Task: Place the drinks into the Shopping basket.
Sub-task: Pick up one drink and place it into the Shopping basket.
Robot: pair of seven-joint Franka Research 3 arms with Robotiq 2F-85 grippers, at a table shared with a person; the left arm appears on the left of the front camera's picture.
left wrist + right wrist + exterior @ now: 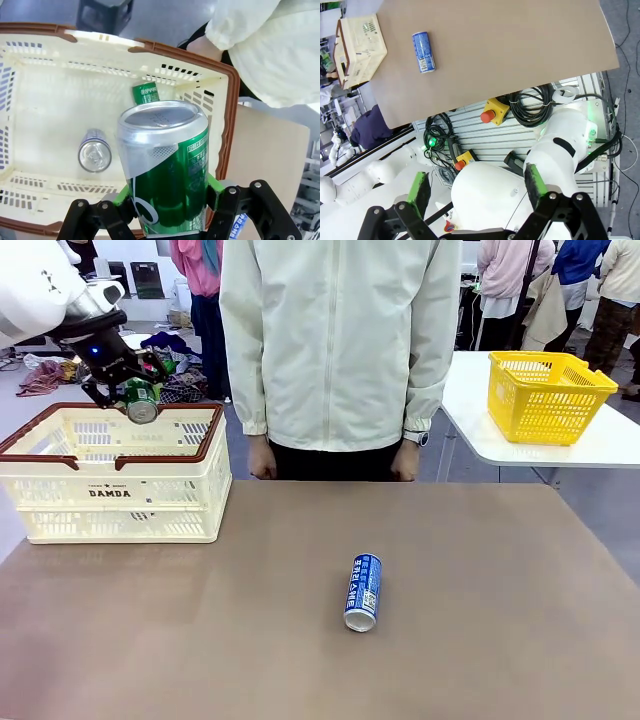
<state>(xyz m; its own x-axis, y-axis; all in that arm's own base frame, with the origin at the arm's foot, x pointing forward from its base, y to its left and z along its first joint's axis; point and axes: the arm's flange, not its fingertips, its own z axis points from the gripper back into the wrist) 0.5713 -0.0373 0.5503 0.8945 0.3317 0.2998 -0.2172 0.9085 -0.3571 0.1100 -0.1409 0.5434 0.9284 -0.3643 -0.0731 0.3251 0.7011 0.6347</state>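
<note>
My left gripper (133,393) is shut on a green can (142,402) and holds it in the air over the right part of the cream Shopping basket (110,492). In the left wrist view the green can (167,170) sits between the green pads of the left gripper (167,194), above the basket's brown rim (227,125). Inside lie another green can (146,93) and an upright silver-topped can (94,155). A blue can (363,592) lies on its side mid-table. My right gripper (477,187) is open, high above the table, with the blue can (423,52) far off.
A person in a pale jacket (340,340) stands at the far edge of the brown table (480,640), hands down. A yellow basket (545,395) rests on a white side table at the back right. The robot's base and cables (530,107) show in the right wrist view.
</note>
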